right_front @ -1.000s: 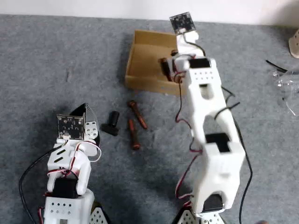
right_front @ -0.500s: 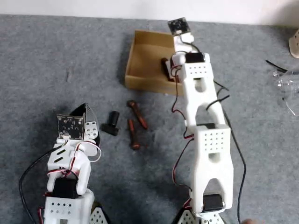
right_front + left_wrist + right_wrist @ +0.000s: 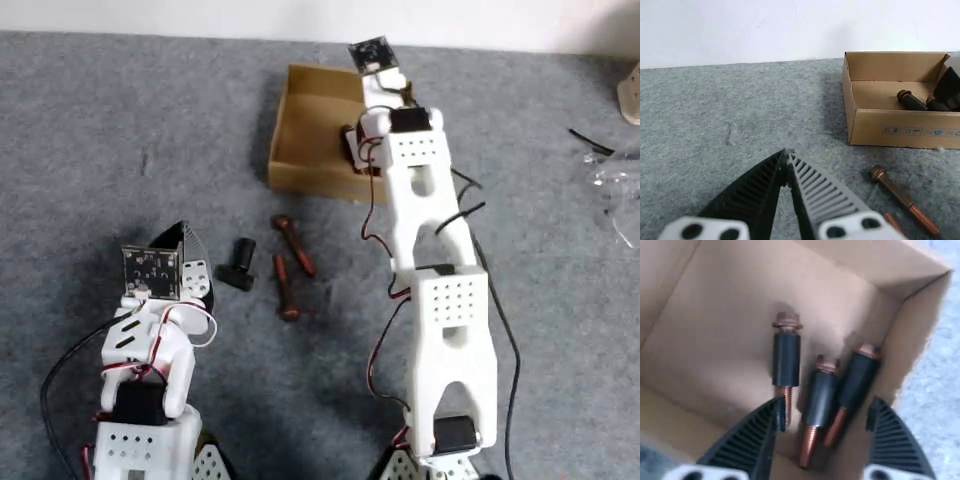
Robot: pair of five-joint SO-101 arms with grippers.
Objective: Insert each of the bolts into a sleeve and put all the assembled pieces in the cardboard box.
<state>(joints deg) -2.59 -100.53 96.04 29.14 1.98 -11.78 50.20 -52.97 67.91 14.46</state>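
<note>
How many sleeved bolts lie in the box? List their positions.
3 sleeved bolts on the box floor: one alone, two side by side by a wall. More may lie unseen elsewhere in the box.

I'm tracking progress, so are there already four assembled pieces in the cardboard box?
No, the right wrist view shows just three sleeved bolts lying in the cardboard box.
</note>
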